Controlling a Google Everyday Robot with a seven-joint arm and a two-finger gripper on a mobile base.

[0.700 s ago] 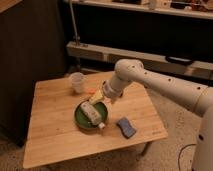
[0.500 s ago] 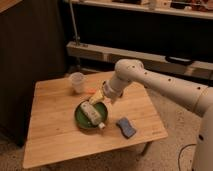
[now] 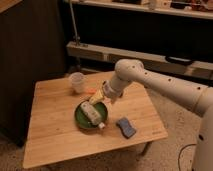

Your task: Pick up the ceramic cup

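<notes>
The ceramic cup [image 3: 77, 82] is small, pale and slightly tapered. It stands upright near the back left of the wooden table [image 3: 50, 135]. My gripper [image 3: 100, 98] is at the end of the white arm, to the right of the cup and apart from it. It hovers over the back edge of the green plate [image 3: 82, 120]. A white bottle [image 3: 93, 115] with a cap lies on the plate.
A small orange thing [image 3: 90, 91] lies between the cup and the gripper. A blue-grey sponge [image 3: 126, 127] lies right of the plate. A dark cabinet [image 3: 30, 45] stands to the left, and a metal shelf rail [image 3: 135, 55] runs behind the table.
</notes>
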